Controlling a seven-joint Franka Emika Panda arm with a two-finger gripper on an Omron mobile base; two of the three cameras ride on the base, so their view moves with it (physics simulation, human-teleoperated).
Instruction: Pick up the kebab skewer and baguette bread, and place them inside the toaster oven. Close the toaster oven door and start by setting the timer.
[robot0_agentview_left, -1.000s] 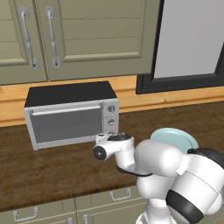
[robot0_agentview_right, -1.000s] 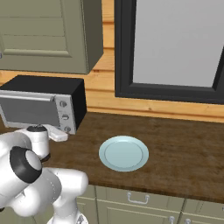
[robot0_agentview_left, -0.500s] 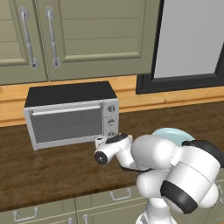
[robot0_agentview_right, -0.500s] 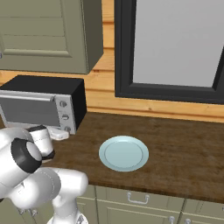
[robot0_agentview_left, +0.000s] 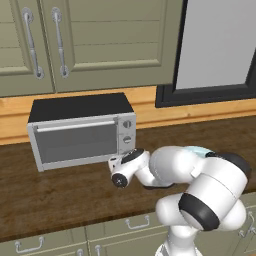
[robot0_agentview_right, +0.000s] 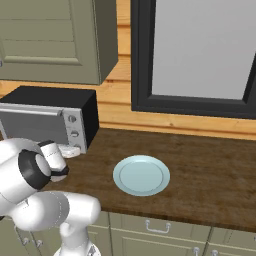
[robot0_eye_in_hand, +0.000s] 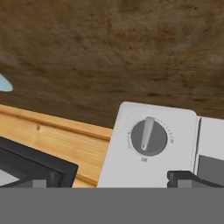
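Swinging further over, the arm's bulky white elbow now sits higher and nearer than a second ago. On the wooden counter (robot0_agentview_left: 60, 195), the toaster oven (robot0_agentview_left: 80, 131) stands at the far left, its door (robot0_agentview_left: 75, 142) closed. Right of it lies a pale blue plate (robot0_agentview_right: 141, 174). The gripper (robot0_agentview_left: 116, 165), jaws spread and empty, hovers just before the oven's lowest knob (robot0_eye_in_hand: 148, 136).

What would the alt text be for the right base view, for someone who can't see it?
A white robot arm reaches its gripper toward the knob side of a closed silver toaster oven on a dark wooden counter. A pale blue plate lies to the right, below a dark-framed window.
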